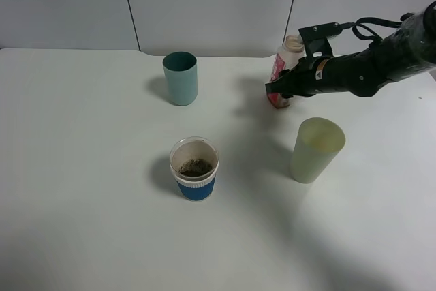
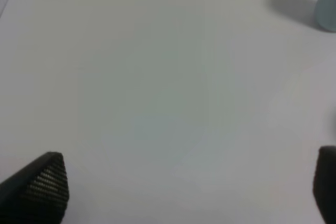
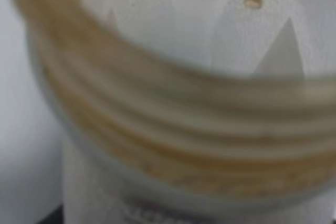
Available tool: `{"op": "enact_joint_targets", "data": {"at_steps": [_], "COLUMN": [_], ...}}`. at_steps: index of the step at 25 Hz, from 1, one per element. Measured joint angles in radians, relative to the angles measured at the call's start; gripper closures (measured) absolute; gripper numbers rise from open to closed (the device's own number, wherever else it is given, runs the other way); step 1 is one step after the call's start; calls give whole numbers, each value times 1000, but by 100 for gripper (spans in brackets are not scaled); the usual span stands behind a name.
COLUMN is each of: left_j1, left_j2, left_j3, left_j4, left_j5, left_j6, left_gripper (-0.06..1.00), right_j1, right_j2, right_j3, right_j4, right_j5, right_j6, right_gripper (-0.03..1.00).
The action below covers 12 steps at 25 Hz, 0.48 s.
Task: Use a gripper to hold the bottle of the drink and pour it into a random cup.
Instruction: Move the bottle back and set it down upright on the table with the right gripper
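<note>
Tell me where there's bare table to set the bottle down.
Widest bare table lies left of the blue-banded cup and teal cup. The front edge is bare too. It's crowded on the right, where the right hand meets the bottle behind the pale green cup.

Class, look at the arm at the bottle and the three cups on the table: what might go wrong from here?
1. The bottle has no cap, so a tilt could spill drink on the table.
2. The right gripper may not hold firmly; the bottle might slip.
3. The pale green cup stands near the arm and could be knocked.
</note>
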Motion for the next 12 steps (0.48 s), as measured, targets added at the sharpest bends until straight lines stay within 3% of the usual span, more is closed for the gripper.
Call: {"op": "enact_joint_targets", "data": {"at_steps": [5,12], "left_j1": [0,0], "left_j2": [0,0], "left_j3": [0,0], "left_j4": [0,0], "left_j5": [0,0], "left_j6": [0,0], "left_gripper": [2,2], "right_j1": [0,0], "right_j2": [2,2], "right_j3": [0,0], "right_j4": [0,0], "right_j5": [1,-1], "right_j6": [0,0], "right_gripper": [17,12]}}
